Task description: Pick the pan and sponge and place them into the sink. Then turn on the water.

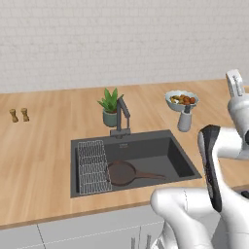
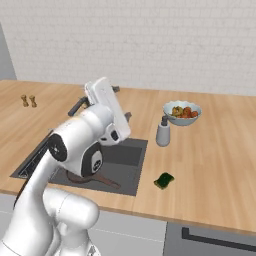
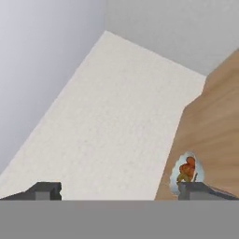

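Pan in sink, sponge on counter.
My claw is apart, empty, facing the wall.

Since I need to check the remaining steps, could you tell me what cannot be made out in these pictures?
- Right base view: the arm hides the faucet and most of the pan in the sink.
- Left base view: the sponge spot lies behind the arm.
- Hand view: the tool tips hide part of the fruit bowl.
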Available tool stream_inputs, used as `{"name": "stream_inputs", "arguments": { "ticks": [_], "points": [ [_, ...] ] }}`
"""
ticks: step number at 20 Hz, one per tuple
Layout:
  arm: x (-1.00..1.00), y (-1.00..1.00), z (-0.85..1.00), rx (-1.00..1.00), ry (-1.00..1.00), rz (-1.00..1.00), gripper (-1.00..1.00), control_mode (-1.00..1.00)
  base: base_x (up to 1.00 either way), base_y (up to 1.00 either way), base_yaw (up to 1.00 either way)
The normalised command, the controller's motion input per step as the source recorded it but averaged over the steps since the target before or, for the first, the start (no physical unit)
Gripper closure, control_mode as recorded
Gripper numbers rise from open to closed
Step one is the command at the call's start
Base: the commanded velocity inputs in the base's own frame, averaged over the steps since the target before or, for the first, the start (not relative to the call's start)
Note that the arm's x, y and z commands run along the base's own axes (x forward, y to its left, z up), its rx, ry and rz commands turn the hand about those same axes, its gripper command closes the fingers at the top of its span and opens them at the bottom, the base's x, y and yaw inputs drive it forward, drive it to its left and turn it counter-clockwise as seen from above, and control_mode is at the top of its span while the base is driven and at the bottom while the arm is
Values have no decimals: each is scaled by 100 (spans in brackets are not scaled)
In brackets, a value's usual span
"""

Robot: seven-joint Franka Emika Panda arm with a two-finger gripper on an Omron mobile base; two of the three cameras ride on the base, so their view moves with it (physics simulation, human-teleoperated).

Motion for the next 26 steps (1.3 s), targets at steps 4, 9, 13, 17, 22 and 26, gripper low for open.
{"name": "stream_inputs", "arguments": {
  "ticks": [4, 9, 13, 17, 22, 26],
  "points": [
    [-60, -46, 31, 39, 32, -12, -100, -100, 0, 0, 0],
    [-16, -18, -10, 7, 53, -1, -100, -100, 0, 0, 0],
    [0, 0, -50, 0, 54, 2, -100, -100, 0, 0, 0],
    [-1, 0, -75, 0, 33, 16, -100, -100, 0, 0, 0],
    [-3, 0, -98, 1, 10, 17, -100, -100, 0, 0, 0],
    [0, 0, -89, 0, 22, 16, -100, -100, 0, 0, 0]
  ]
}}
